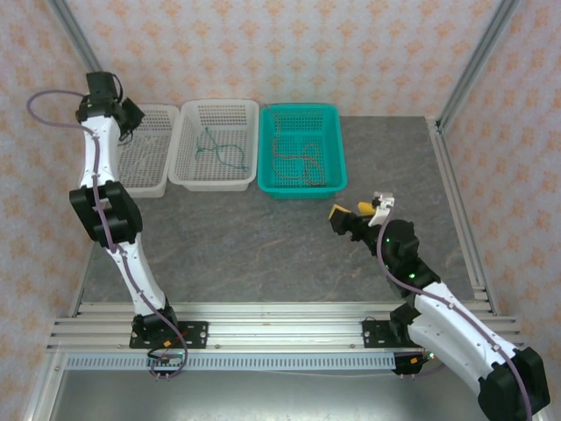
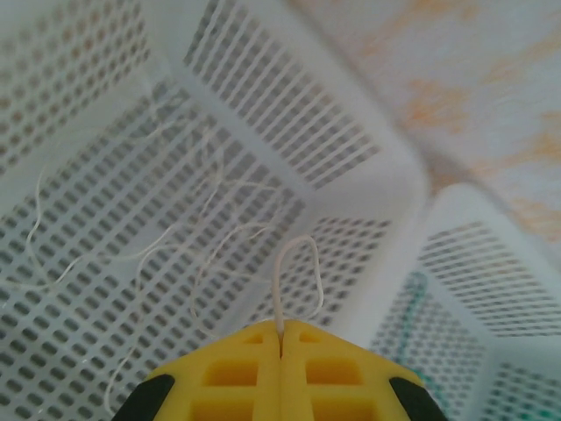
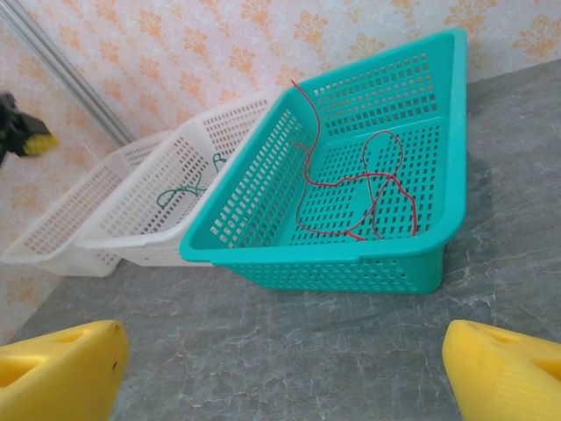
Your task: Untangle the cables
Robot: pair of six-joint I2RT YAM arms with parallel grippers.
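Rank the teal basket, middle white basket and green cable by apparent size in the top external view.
Teal basket and middle white basket: alike, no ranking between them.
Then green cable, far smaller.

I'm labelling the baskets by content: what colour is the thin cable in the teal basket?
The cable is red, seen best in the right wrist view.

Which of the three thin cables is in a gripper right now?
The thin white cable, pinched in the shut left gripper; the green cable and red cable lie loose, ungripped.
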